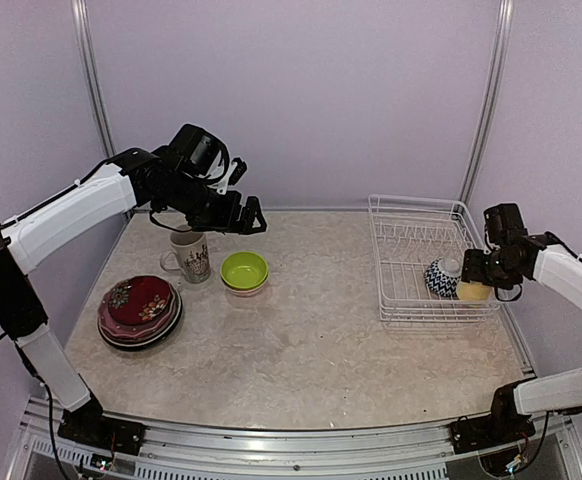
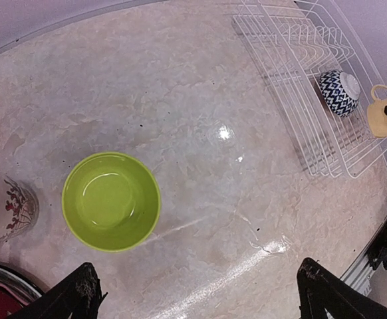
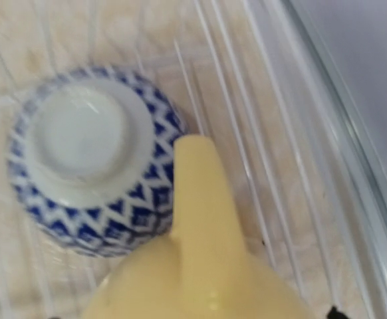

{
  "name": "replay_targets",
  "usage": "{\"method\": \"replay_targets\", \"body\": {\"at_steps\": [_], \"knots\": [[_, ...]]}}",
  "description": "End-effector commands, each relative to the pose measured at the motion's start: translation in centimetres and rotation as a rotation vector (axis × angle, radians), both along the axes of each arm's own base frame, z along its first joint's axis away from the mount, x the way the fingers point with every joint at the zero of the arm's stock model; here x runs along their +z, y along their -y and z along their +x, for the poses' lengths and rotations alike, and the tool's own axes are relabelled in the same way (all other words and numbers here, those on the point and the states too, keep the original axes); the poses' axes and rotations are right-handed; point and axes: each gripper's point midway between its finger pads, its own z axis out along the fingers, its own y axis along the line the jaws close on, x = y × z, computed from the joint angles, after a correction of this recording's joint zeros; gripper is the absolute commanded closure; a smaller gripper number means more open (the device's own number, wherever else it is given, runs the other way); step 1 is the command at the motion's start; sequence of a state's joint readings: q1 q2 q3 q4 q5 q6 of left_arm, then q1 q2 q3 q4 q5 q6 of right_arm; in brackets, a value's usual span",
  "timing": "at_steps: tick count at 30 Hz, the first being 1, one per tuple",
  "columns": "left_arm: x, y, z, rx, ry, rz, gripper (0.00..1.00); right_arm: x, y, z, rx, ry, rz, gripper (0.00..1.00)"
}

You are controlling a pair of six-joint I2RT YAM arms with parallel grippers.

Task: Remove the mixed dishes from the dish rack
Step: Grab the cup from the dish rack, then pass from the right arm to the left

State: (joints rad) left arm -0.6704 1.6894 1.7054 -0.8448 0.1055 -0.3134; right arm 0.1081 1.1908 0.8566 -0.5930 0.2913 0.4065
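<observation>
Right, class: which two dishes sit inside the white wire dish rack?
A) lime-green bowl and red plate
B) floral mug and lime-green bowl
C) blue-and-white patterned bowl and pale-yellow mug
C: the upturned blue-and-white patterned bowl and the pale-yellow mug lie within the dish rack.

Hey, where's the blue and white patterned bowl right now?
In the top view, the blue patterned bowl lies upside down in the dish rack at the right, toward its near right corner, beside the pale-yellow mug.

White-shelled arms (image 1: 71, 212), black joints and wrists, thin black cables.
</observation>
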Motion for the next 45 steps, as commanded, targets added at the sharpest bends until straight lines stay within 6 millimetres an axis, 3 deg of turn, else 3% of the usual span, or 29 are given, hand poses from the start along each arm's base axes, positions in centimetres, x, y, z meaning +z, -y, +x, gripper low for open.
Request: {"method": "replay_targets", "body": {"at_steps": [1,4,10,17,21,25,32,38,45], "knots": [[-0.5,0.4,-0.3,-0.020,-0.007,0.000,0.01,5.6,-0.5,1.0,0.028,0.164,0.037,0.97],[-0.5,0.5,-0.4,-0.023,-0.013,-0.007,0.01,7.6,-1.7,1.1,0.080,0.250,0.089,1.00],[0.2,1.3,-0.6,-0.072,-0.100,-0.162,0.01,11.7,-7.4,1.4,0.301,0.455,0.374,1.00],[6.7,4.3,-4.5,-0.444,-0.301,-0.684,0.08,16.9,-15.1,0.5,0.565,0.705,0.788,1.00],[7.1,4.4,-4.6,-0.522,-0.400,-0.820,0.14,19.2,-19.9,-0.1,0.661,0.802,0.891,1.00],[7.0,4.6,-4.5,-0.555,-0.474,-0.879,0.24,20.5,-24.5,-0.1,0.710,0.862,0.966,1.00],[5.7,5.4,-4.6,-0.571,-0.554,-0.911,0.30,20.3,-32.8,0.6,0.829,0.876,0.964,1.00],[4.0,6.3,-4.5,-0.545,-0.620,-0.900,0.32,21.0,-35.8,0.2,0.889,0.900,0.970,1.00],[4.8,7.0,-6.3,-0.647,-0.638,-0.907,0.37,20.9,-39.6,-1.3,1.001,0.905,1.001,1.00]]}}
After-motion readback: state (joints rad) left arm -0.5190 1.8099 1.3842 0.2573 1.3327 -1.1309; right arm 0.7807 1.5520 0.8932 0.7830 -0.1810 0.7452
